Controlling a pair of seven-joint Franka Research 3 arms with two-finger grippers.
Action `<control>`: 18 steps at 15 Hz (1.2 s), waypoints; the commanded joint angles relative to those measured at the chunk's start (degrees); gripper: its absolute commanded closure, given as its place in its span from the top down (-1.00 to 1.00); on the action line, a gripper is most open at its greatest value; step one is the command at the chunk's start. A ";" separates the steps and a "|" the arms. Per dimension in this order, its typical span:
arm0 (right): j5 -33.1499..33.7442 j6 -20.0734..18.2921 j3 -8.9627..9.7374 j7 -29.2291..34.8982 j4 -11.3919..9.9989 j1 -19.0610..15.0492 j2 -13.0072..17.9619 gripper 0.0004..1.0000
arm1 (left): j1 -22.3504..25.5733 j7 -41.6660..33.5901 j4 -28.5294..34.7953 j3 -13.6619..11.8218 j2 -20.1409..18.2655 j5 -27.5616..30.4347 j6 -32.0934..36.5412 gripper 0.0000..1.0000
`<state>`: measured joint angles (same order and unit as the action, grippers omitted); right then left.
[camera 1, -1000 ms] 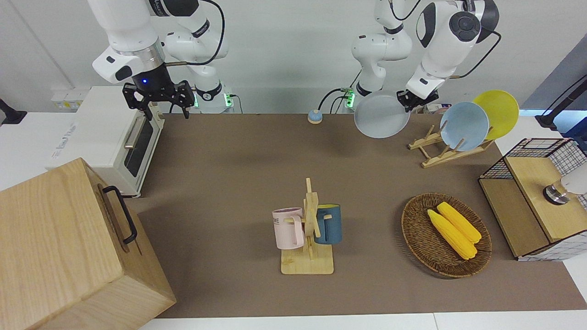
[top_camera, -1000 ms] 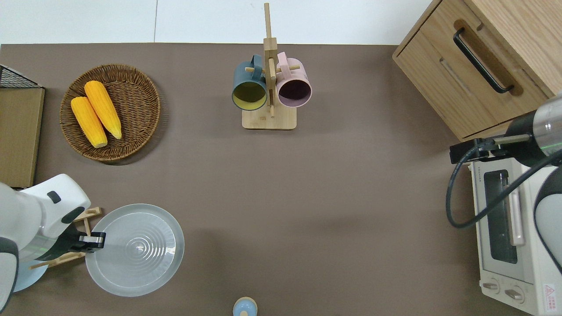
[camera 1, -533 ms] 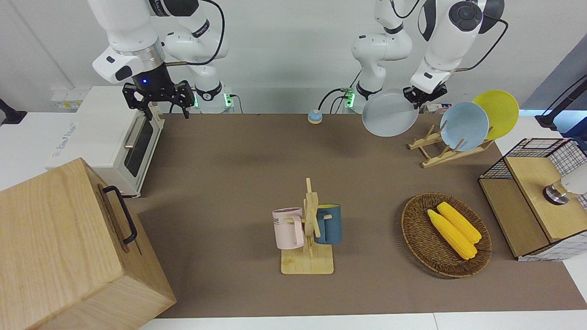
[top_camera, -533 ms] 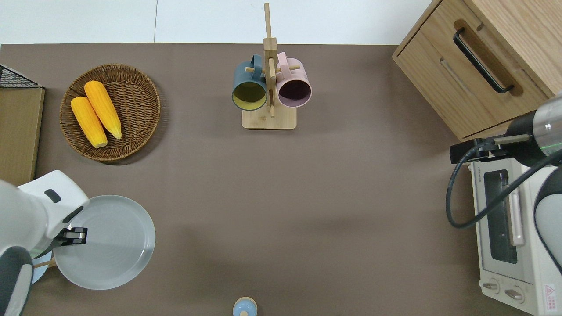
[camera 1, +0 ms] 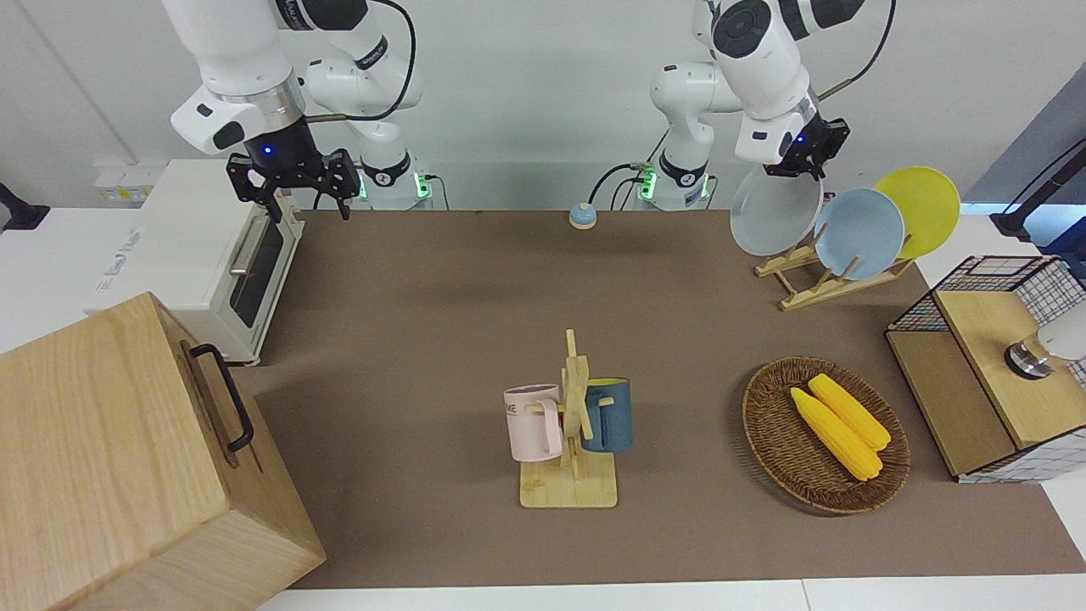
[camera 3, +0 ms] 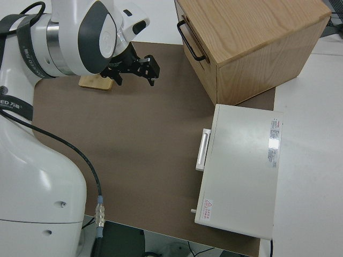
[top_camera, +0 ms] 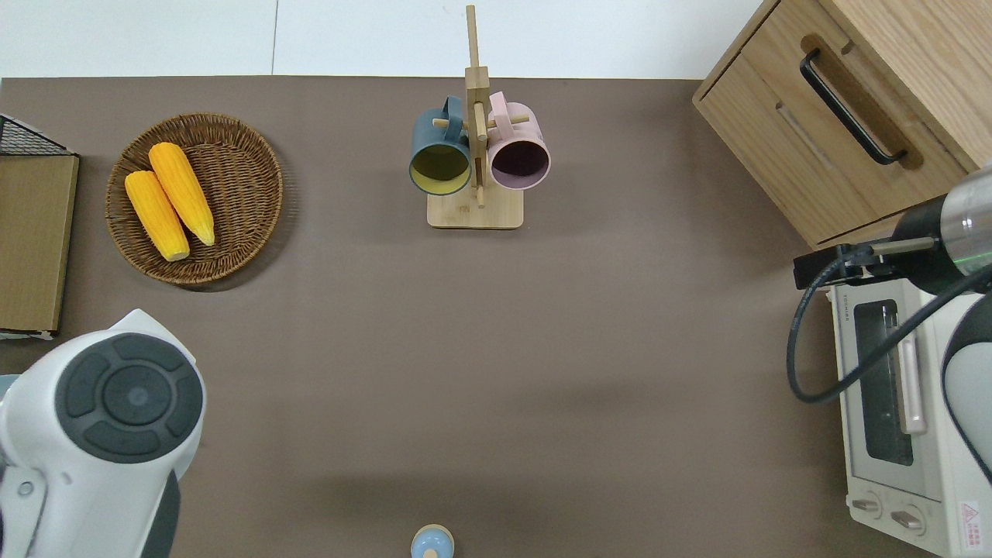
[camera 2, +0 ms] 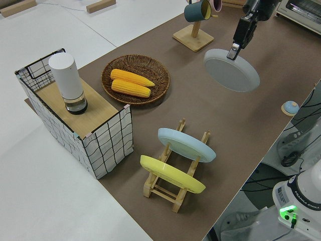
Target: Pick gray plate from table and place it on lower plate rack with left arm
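My left gripper point(camera 1: 802, 172) is shut on the top rim of the gray plate point(camera 1: 772, 216), which hangs tilted about halfway upright in the air. In the front view the plate sits just beside the light blue plate point(camera 1: 859, 233), at the free slots of the lower plate rack point(camera 1: 810, 284). The left side view shows the gray plate point(camera 2: 233, 73) dangling from the left gripper point(camera 2: 233, 51), clear of the rack point(camera 2: 173, 188). In the overhead view the left arm's joint point(top_camera: 116, 403) hides the plate and rack. The right gripper point(camera 1: 293, 182) is parked and open.
A yellow plate point(camera 1: 920, 208) fills the rack's upper slot. A wicker basket point(camera 1: 764, 424) with two corn cobs, a wire-sided wooden box point(camera 1: 984, 373), a mug stand point(camera 1: 570, 475), a toaster oven point(camera 1: 212, 255) and a wooden cabinet point(camera 1: 127, 458) stand on the table point(camera 1: 424, 297).
The left gripper has carried the gray plate toward the rack and tipped it from nearly flat to about halfway upright. Its arm now covers the plate in the overhead view. The right arm is still.
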<state>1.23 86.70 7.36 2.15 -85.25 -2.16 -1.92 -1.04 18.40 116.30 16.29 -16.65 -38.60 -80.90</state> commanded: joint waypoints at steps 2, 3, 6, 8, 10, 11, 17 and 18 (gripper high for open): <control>0.17 -0.92 1.17 0.75 1.22 -1.27 -0.54 0.97 | -0.28 8.11 3.84 2.42 -0.31 -6.31 3.55 -1.00; 0.17 -0.92 1.17 0.75 1.14 -1.27 -0.54 0.97 | -0.28 9.79 4.80 2.86 -0.14 -6.92 3.73 -1.00; 0.17 -0.92 1.17 0.84 1.22 -1.27 -0.54 0.97 | -0.19 13.40 7.09 3.66 0.21 -8.06 4.26 -1.00; 0.17 -0.92 1.17 0.75 1.22 -1.27 -0.54 0.97 | -0.19 15.25 8.85 3.66 0.30 -9.03 4.17 -1.00; 0.17 -0.92 1.17 0.75 1.14 -1.27 -0.54 0.97 | -0.10 16.22 9.82 3.66 0.39 -9.65 3.91 -1.00; 0.17 -0.92 1.17 0.75 1.14 -1.27 -0.54 0.97 | 0.07 16.92 10.17 3.66 0.39 -9.65 3.73 -1.00; 0.17 -0.92 1.17 0.75 1.22 -1.27 -0.54 0.97 | 0.43 20.09 12.19 3.48 1.27 -11.41 2.33 -1.00; 0.17 -0.92 1.17 0.75 1.22 -1.27 -0.54 0.97 | 0.43 20.27 12.54 3.31 1.27 -11.41 1.89 -1.00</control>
<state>1.23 86.70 7.36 2.15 -85.25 -2.16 -1.92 -0.87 36.84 127.36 19.63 -15.29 -48.37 -77.80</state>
